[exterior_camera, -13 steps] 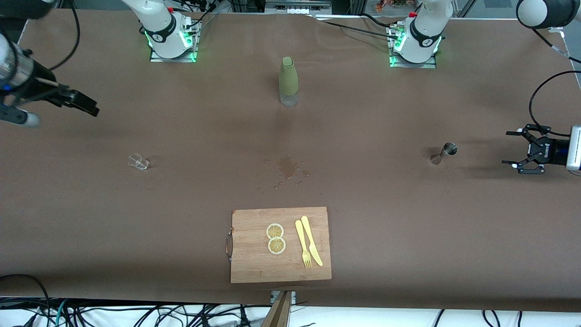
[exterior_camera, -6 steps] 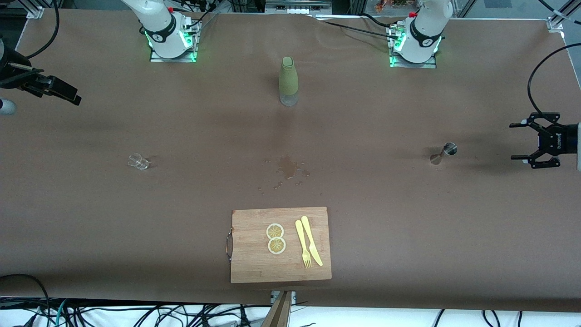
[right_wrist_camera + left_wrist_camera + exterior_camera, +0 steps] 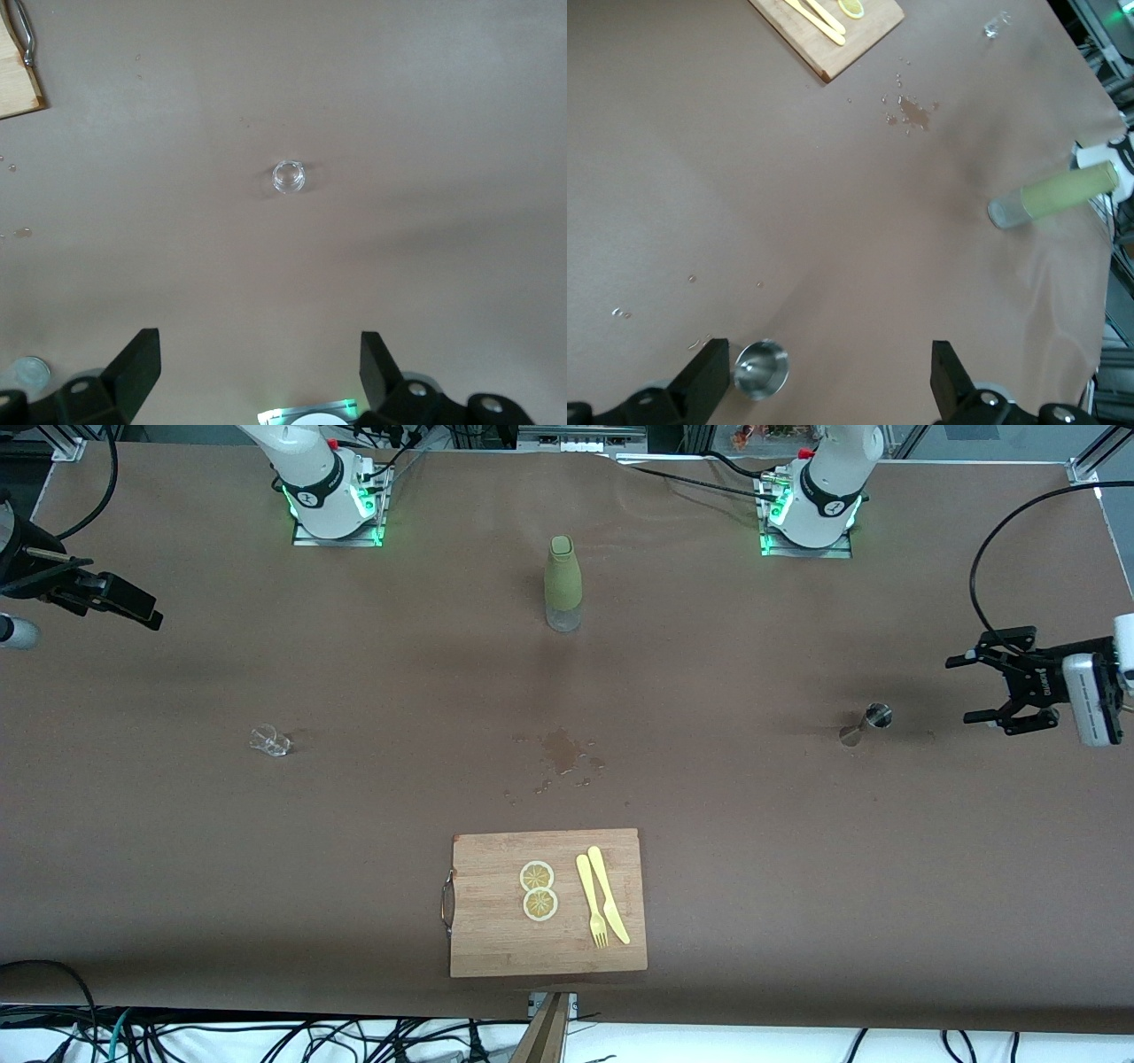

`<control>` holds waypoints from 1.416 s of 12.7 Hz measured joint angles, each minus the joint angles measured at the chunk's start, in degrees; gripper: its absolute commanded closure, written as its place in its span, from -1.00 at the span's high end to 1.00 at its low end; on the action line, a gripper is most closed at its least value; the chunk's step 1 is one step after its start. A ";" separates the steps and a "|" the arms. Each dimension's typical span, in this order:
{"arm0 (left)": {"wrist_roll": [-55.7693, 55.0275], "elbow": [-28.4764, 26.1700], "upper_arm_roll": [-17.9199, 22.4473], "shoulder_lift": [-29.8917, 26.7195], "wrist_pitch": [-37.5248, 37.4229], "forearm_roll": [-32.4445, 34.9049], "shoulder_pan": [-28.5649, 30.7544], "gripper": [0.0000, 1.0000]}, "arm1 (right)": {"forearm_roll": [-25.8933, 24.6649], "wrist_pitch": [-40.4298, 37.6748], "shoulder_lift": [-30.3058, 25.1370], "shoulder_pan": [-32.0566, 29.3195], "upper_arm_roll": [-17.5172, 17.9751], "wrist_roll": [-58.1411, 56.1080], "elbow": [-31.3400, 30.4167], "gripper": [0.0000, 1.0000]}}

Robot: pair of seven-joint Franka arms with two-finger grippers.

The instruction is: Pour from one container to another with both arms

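Left gripper (image 3: 985, 688) shifted up, fingers spread, jigger (image 3: 866, 723) untouched

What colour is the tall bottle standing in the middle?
The bottle is olive green with a clear bottom; the front view shows it best.

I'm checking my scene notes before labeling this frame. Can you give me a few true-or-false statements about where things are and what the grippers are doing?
1. The left gripper holds the metal jigger. False: its fingers are open and empty, up in the air beside it.
2. The green bottle stands upright. True.
3. The small clear glass sits on the cutting board. False: it stands on the table toward the right arm's end.
4. Two lemon slices lie on the cutting board. True.
5. The right gripper is open. True.
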 measured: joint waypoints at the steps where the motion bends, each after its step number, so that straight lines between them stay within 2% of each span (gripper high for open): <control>1: -2.97 -1.12 -1.34 -1.04 1.38 1.18 -0.03 1.00 | 0.00 0.03 0.00 0.00 0.00 -0.01 0.00 1.00; 8: -36.47 -0.50 -13.76 -5.12 3.40 14.56 -0.24 1.00 | 0.00 0.21 0.24 0.05 0.08 -0.01 0.00 1.00; 12: -48.89 1.68 -15.96 -6.07 2.98 21.32 -0.34 1.00 | 0.01 0.21 0.27 0.17 0.67 -0.01 0.00 1.00; 15: -54.70 6.55 -16.90 -6.17 -1.65 24.43 -0.35 1.00 | 0.01 0.22 0.27 0.40 0.80 -0.01 0.00 1.00; 18: -59.33 11.40 -16.14 -6.33 -6.93 26.16 -1.95 1.00 | 0.01 0.22 0.27 0.41 0.80 -0.01 0.00 1.00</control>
